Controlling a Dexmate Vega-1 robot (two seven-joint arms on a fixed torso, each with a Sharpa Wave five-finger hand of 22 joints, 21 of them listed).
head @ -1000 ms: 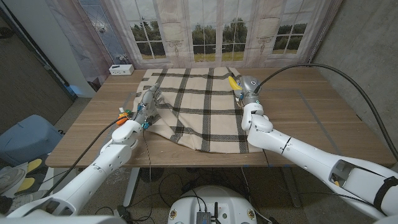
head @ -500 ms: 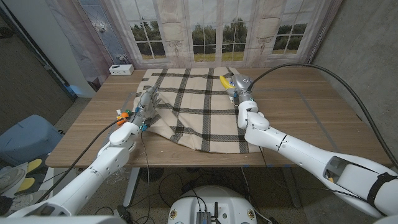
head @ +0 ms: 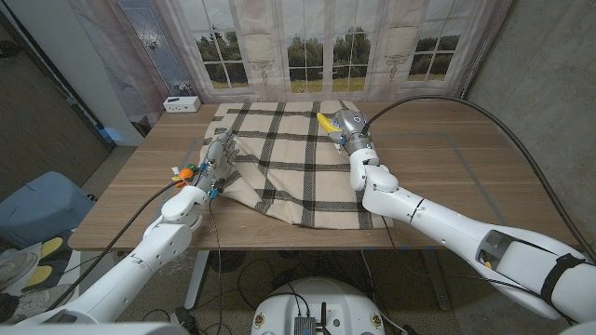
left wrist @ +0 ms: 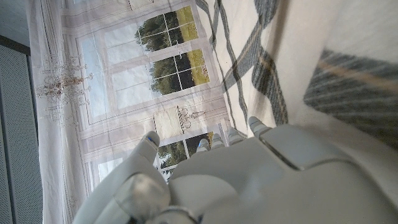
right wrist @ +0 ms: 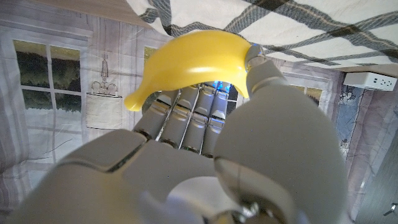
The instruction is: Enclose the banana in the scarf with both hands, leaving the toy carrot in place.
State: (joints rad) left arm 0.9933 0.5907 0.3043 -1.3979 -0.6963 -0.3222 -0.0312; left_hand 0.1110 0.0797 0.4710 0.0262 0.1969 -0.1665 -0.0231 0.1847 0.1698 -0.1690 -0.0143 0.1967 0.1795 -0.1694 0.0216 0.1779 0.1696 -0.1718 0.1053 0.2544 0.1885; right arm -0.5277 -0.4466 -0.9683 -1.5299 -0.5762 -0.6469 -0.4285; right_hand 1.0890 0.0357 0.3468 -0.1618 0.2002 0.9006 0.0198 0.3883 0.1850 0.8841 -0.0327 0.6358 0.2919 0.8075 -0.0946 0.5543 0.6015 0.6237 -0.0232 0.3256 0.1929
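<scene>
Now, table (head: 438,177): wooden, it carries the scarf.
Scarf (head: 279,158): checked cream and dark, spread on the table; its left edge lies under the left fingers.
Right hand (head: 346,126): its fingers grasp the banana (head: 325,121), which lies across the fingertips, over the far part of the scarf.
Left hand (head: 219,154): over the scarf's left edge; the fingers are open and do not pinch the cloth.
Toy carrot (head: 186,171): just beside the left hand, off the scarf.
</scene>
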